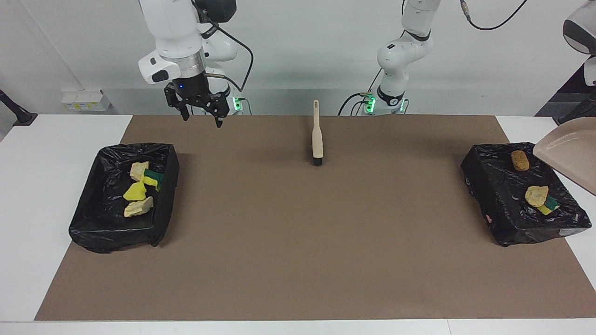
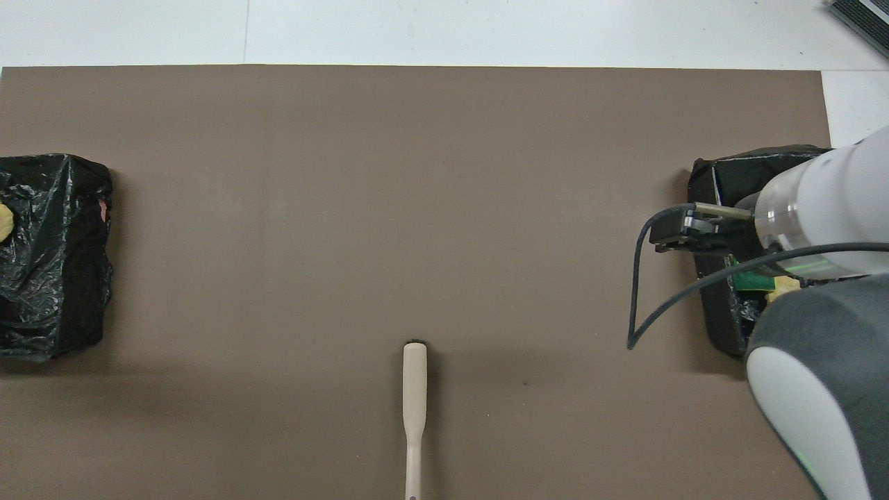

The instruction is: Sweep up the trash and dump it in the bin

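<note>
The trash lies in two black-lined bins. The bin (image 1: 93,232) at the right arm's end holds several yellow and tan scraps (image 1: 137,191). The bin (image 1: 493,186) at the left arm's end holds an orange-brown scrap (image 1: 519,160) and a tan scrap (image 1: 536,195) with green backing. A beige dustpan (image 1: 570,149) hangs tilted over that bin at the view's edge; what holds it is out of view. A wooden brush (image 1: 317,135) lies on the mat midway between the arms, also in the overhead view (image 2: 414,403). My right gripper (image 1: 201,116) is open and empty, up over the mat's edge.
A brown mat (image 1: 298,232) covers most of the white table. In the overhead view the right arm (image 2: 819,215) covers much of its bin (image 2: 719,319). The other bin (image 2: 55,278) shows at that view's edge. A white power box (image 1: 84,100) sits by the wall.
</note>
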